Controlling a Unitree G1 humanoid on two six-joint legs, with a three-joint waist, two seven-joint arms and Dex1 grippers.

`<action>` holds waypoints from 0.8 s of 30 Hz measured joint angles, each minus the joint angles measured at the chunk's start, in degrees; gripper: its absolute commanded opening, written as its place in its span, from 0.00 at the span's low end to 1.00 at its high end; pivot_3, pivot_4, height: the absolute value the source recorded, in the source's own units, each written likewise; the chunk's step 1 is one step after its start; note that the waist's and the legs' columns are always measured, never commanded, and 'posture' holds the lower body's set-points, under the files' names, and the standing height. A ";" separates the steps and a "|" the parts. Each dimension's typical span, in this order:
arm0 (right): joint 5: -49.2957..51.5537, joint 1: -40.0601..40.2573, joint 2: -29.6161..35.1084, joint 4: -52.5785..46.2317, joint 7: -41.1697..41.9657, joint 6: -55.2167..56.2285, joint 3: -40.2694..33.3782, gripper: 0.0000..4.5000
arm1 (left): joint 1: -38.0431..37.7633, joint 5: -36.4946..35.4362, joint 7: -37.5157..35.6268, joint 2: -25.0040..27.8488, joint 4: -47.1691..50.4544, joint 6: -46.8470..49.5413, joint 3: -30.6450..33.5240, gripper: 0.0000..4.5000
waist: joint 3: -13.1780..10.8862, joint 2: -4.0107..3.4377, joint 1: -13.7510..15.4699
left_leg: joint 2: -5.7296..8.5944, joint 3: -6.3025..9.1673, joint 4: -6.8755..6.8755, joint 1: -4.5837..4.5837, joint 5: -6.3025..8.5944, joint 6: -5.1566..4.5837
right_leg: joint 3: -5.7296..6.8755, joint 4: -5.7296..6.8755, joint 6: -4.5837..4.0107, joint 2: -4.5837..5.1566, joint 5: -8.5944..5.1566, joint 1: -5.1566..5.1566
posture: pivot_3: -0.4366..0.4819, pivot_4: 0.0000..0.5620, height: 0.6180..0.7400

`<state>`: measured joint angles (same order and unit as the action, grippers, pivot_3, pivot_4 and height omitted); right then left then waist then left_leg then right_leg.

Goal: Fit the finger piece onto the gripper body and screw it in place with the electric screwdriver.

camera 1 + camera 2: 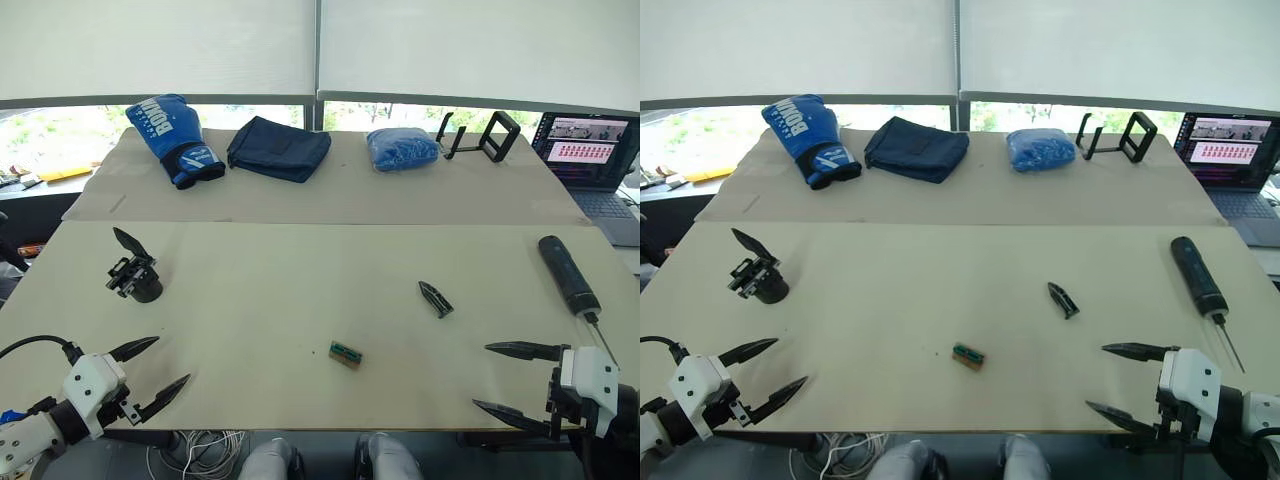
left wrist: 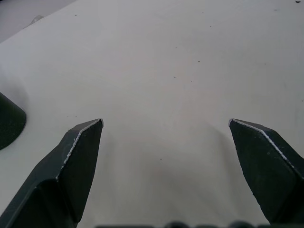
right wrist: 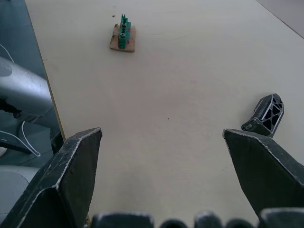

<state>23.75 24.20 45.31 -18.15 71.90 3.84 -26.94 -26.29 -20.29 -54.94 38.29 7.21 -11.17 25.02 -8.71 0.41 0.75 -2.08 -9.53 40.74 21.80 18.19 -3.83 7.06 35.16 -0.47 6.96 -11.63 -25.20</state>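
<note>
We hold our left gripper low at the near left corner of the table, its two black fingers spread wide with nothing between them, tips pointing toward the middle of the tabletop. Our right gripper sits at the near right corner, likewise spread wide and empty, its fingers pointing inward along the near edge. The gripper body stands upright on the left side, beyond our left gripper and apart from it, with its pointed finger sticking up. The finger piece lies flat right of centre, well apart from the gripper body and beyond our right gripper. The electric screwdriver lies near the right edge, its thin bit pointing toward us and ending just beside our right gripper. A small green-and-brown block rests near the front edge between our two grippers. The wide middle of the table is bare. Along the far side sit a blue boxing glove, a dark folded cloth, a blue bundle, a black stand and a laptop.
</note>
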 measured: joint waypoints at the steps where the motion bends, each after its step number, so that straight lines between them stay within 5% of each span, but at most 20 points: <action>1: 0.00 0.00 0.00 0.00 0.00 0.00 0.00 1.00 | 0.00 0.00 0.00 0.00 0.00 0.00 0.00 1.00 | 0.00 0.00 0.00 | 0.00 0.00 0.00 0.00 0.00 0.00 | 0.00 0.00 0.00 0.00 0.00 0.00 | 0.48 0.27 1.00; 7: 0.42 -6.35 -0.26 -1.46 -2.81 -3.41 5.83 1.00 | 0.94 -1.56 5.30 -3.89 1.01 1.32 2.10 1.00 | 0.00 0.00 -0.09 | 0.00 0.03 0.00 -0.05 -0.01 0.02 | -0.04 0.04 -0.01 0.01 0.02 0.01 | 0.48 0.27 1.00; 16: 8.76 -11.67 -9.17 -7.81 -7.11 -4.16 11.13 1.00 | -0.77 -3.90 13.87 -10.81 -5.49 1.80 9.98 1.00 | 0.01 0.07 -0.09 | -0.01 0.04 0.01 -0.04 0.02 -0.01 | 0.03 -0.01 0.38 -0.02 0.22 0.00 | 0.48 0.27 1.00; 24: 9.36 -15.56 -15.65 -10.13 -7.24 0.12 18.18 1.00 | -0.45 -10.85 22.80 -14.23 -7.42 11.90 14.77 1.00 | 0.02 0.10 0.09 | 0.00 0.02 0.03 -0.16 0.06 -0.04 | 0.06 -0.04 0.38 0.01 0.28 -0.02 | 0.48 0.27 1.00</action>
<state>33.11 8.63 29.66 -28.28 64.66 3.96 -8.77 -26.75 -31.14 -32.15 24.07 -0.21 0.73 39.79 -8.69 0.50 0.84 -2.08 -9.51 40.77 21.64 18.26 -3.86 7.12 35.13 -0.09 6.98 -11.35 -25.21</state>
